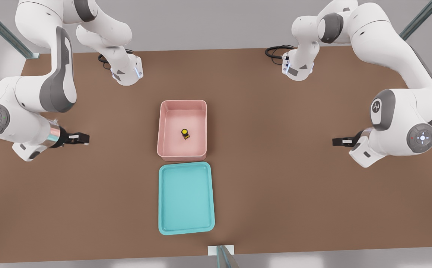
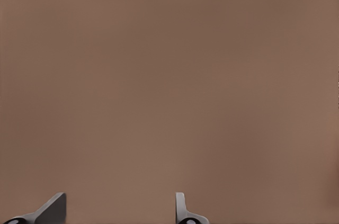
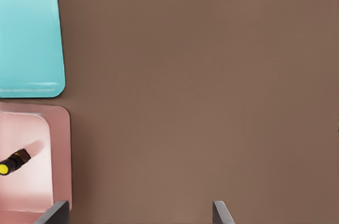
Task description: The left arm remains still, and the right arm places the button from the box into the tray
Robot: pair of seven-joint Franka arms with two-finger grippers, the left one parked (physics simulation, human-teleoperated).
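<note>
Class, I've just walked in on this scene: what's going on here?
Nothing is being handled yet. The button stands on the floor of the pink box, and the teal tray next to it holds nothing. The working arm's gripper is open, off at the front view's right above the brown table, well clear of the box.

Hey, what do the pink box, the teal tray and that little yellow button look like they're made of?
The box looks like smooth moulded plastic: one even pale pink, rounded corners, soft sheen. The tray seems the same, teal, with a glossy highlight along its low rim. The button shows a yellow cap on a black body, probably plastic; too small to be sure. The gripper hangs open over bare table, off to the front view's right.
</note>
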